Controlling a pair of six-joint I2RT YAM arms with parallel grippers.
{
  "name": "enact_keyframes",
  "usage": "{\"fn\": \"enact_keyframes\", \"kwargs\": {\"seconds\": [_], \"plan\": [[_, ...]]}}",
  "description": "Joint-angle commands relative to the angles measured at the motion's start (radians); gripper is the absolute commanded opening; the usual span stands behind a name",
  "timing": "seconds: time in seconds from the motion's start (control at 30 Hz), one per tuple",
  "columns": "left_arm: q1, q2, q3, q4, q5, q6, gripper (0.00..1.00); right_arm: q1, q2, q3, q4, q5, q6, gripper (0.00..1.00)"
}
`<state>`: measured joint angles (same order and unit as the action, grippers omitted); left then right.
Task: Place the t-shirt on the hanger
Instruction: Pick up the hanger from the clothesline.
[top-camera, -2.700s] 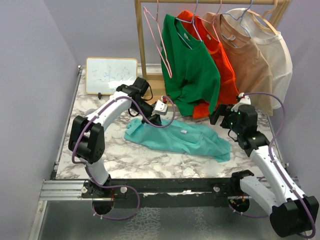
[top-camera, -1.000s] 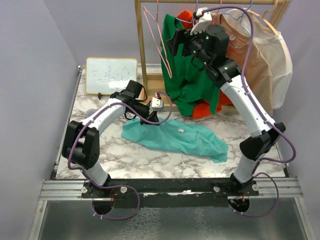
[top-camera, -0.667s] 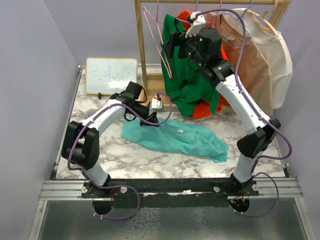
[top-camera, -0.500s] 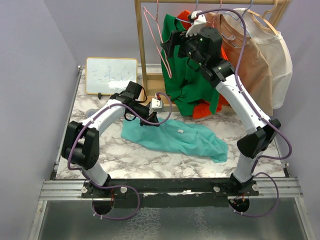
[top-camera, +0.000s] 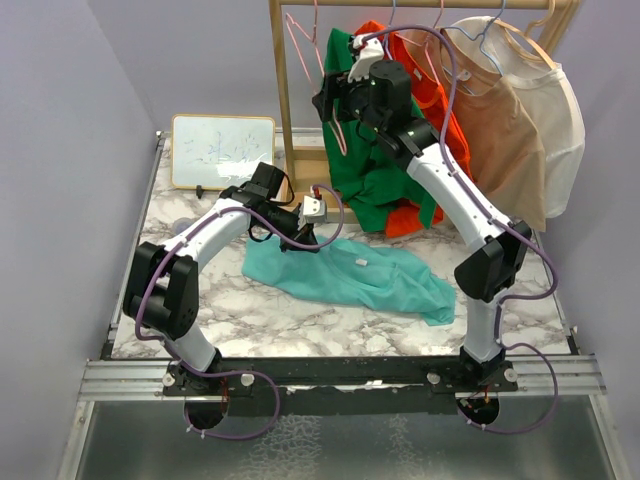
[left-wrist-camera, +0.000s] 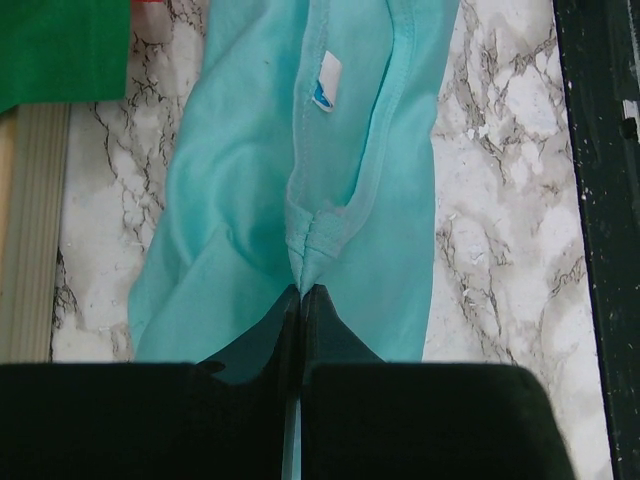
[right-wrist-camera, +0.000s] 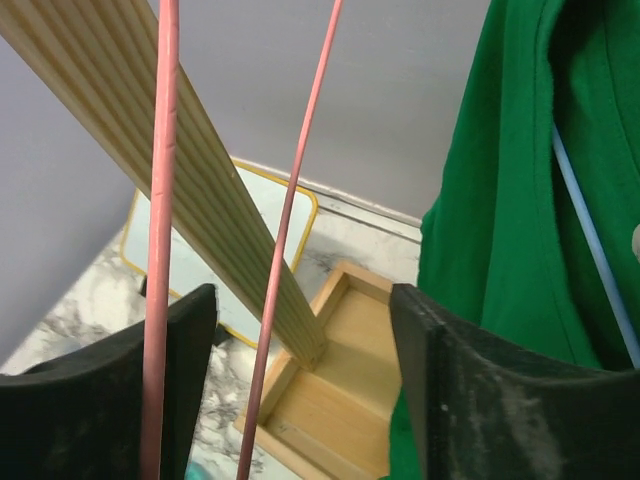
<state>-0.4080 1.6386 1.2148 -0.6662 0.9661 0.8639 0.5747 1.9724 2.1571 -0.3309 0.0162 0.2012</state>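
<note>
Left tool (left-wrist-camera: 300, 292) clamped on the collar seam of the t-shirt (left-wrist-camera: 220, 180), which lies on the table (left-wrist-camera: 490, 200). Right tool (right-wrist-camera: 300, 310) has its jaws apart, with one wire of the hanger (right-wrist-camera: 292, 210) between them.

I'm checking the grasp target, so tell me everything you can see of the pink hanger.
The pink hanger is thin bare wire, triangular, with nothing on it. It hangs by the wooden rack post, left of the green shirt. In the right wrist view two of its wires run steeply. One passes between the open fingers of the right gripper and is not yet clamped.
</note>
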Motion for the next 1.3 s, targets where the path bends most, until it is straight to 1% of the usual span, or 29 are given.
{"fn": "enact_keyframes", "kwargs": {"seconds": [0.0,0.07,0.17,0.2,0.5,0.57,1.03,1.27], "plan": [[-0.003,0.006,-0.004,0.001,0.059,-0.013,0.00,0.025,-0.009,0.044,0.022,0.103,-0.068,0.65],[-0.003,0.009,-0.003,0.004,0.065,-0.014,0.00,0.029,-0.008,0.048,0.024,0.118,-0.085,0.63],[-0.003,0.015,-0.002,0.012,0.066,-0.019,0.00,0.033,-0.009,0.049,0.024,0.126,-0.098,0.56],[-0.003,0.015,-0.002,0.013,0.067,-0.021,0.00,0.034,-0.009,0.049,0.024,0.126,-0.099,0.53],[-0.003,0.021,-0.006,0.019,0.070,-0.023,0.00,0.040,-0.022,0.028,0.035,0.133,-0.112,0.07],[-0.003,0.022,-0.005,0.016,0.071,-0.023,0.00,0.041,-0.032,0.021,0.042,0.136,-0.115,0.01],[-0.005,0.030,0.004,0.011,0.077,-0.029,0.00,0.048,-0.118,-0.045,0.188,0.110,-0.148,0.01],[-0.005,0.033,0.008,0.006,0.078,-0.033,0.00,0.048,-0.136,-0.035,0.179,0.098,-0.148,0.01]]}}
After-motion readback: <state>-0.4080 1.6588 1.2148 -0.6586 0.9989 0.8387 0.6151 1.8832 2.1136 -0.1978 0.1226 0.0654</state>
